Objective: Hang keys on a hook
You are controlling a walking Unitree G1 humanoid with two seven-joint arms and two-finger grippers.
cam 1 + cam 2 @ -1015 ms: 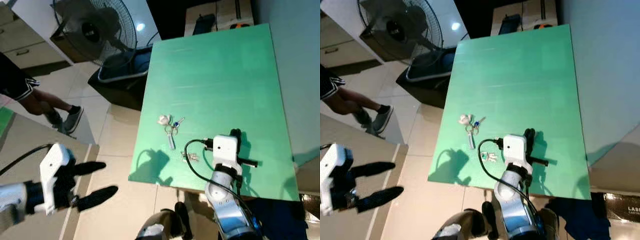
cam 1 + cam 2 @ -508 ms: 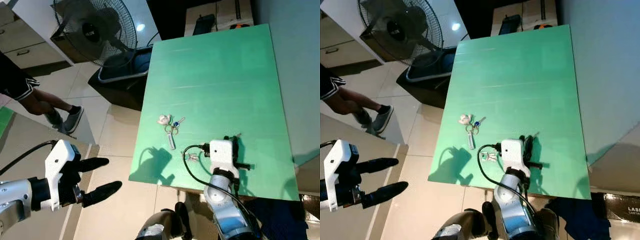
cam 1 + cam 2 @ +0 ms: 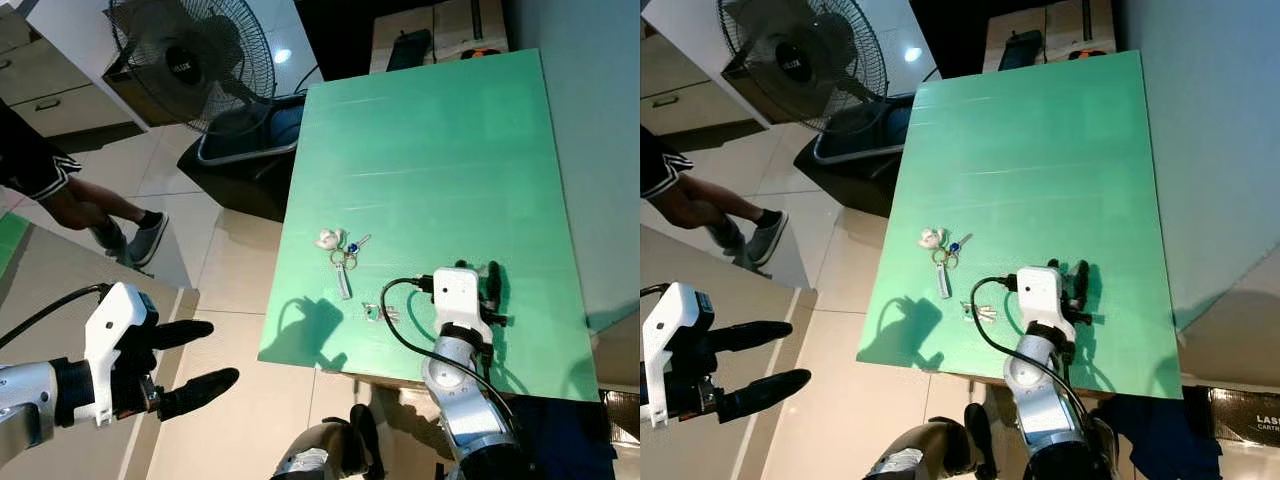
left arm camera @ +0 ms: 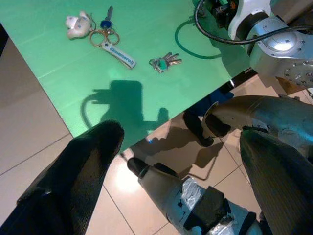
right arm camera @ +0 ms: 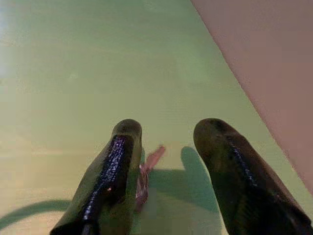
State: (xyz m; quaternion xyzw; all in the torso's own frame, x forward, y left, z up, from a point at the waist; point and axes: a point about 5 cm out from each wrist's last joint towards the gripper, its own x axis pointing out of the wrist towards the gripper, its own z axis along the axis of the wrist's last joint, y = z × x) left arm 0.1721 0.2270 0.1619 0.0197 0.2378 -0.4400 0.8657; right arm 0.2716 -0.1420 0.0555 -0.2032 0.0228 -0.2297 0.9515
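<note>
Left eye view: keys (image 3: 342,258) left of right fingers (image 3: 491,282).

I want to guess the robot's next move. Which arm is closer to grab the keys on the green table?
Probably the right. The right gripper hangs over the green table, near the small silver key bunch. The left gripper is open, off the table, above the tiled floor.
</note>
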